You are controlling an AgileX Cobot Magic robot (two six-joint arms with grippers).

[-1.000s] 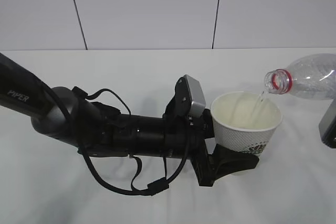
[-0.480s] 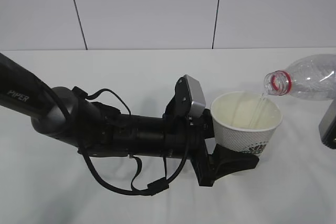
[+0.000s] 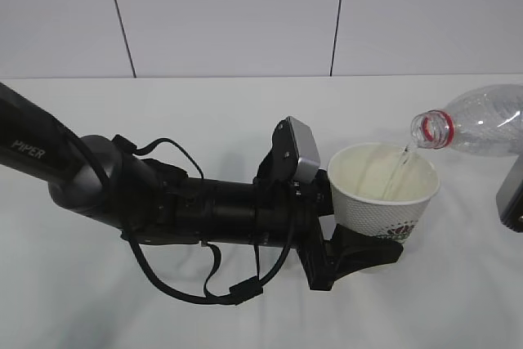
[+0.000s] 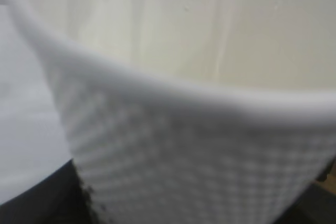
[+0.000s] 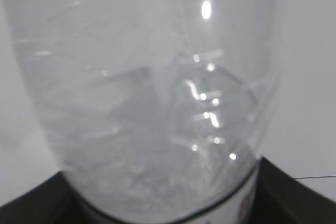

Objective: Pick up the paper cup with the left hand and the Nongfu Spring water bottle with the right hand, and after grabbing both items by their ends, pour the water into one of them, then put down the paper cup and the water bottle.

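Note:
The white paper cup is held upright above the table by my left gripper, whose black fingers are shut on its lower part. The left wrist view is filled by the cup's dimpled wall and cream inside. The clear Nongfu Spring water bottle lies tilted, and its open mouth with the red neck ring hangs over the cup's right rim. A thin stream of water runs into the cup. In the right wrist view the bottle sits between the dark fingers of my right gripper, which is shut on it.
The left arm, black with looping cables, stretches over the white table from the left edge. A grey piece of the right arm shows at the right edge. A white panelled wall stands behind.
The water keeps streaming from the bottle into the cup. Cup, bottle and both arms hold the same places.

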